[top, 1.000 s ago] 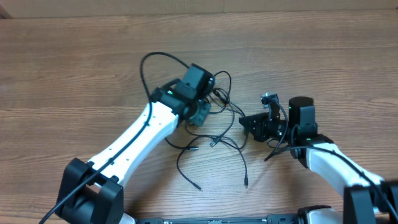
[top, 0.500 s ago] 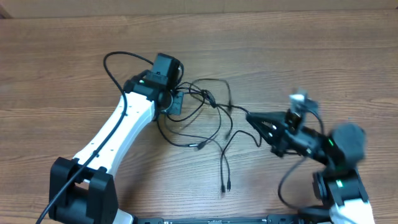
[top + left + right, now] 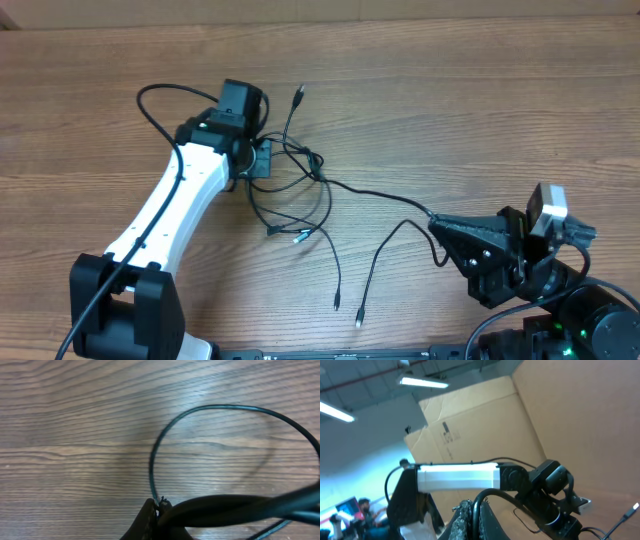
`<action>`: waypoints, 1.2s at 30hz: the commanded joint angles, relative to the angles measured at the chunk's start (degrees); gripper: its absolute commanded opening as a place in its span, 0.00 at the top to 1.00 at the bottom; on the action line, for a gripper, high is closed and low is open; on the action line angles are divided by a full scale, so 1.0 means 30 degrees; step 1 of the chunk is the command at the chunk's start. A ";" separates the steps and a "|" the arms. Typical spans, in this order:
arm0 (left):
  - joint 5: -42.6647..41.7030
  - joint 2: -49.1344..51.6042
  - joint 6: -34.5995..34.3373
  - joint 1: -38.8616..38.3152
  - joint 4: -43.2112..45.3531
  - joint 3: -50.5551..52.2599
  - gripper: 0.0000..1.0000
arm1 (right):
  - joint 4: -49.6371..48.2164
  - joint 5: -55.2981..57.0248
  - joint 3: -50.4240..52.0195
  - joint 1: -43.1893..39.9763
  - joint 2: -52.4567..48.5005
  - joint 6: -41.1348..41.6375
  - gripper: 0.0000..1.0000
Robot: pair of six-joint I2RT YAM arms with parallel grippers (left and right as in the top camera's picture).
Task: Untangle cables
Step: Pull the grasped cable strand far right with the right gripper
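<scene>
The left end effector [image 3: 262, 160] is clamped on the cables [image 3: 300, 178]. Only its fingertips [image 3: 150, 519] enter the wrist view, at the bottom edge (the rest is cut off). The cables bunch at its 3 o'clock, with plug ends trailing toward 6 o'clock across the surface [image 3: 450, 100]. The right end effector [image 3: 436, 222], at 4 o'clock from the bunch, pinches one taut cable; its fingers [image 3: 464, 517] look sharp.

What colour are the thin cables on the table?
Black. The cables show clearest in the overhead view, against the wood table.
</scene>
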State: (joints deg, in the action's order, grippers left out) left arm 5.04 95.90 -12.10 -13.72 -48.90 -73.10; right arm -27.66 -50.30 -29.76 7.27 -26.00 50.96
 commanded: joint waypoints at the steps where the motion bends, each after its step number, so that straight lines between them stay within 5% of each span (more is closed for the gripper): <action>1: 0.0517 0.0102 -0.0415 0.0947 0.0015 -0.0080 0.96 | -0.0911 0.1566 -0.0831 0.0036 0.0109 0.1457 0.96; 17: 0.0452 0.0109 -0.0423 0.4328 0.0262 -0.0080 0.95 | -0.4306 0.7832 -0.1253 0.0036 0.0109 0.4073 0.96; 36: 0.0401 0.0109 -0.1362 0.4976 0.1523 -0.0080 0.90 | -0.6703 1.1744 -0.1253 0.0036 0.0102 0.6091 0.96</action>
State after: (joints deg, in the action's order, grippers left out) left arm 4.86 95.92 -13.50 0.84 -44.71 -73.10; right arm -46.26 -18.83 -31.42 7.27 -26.33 67.72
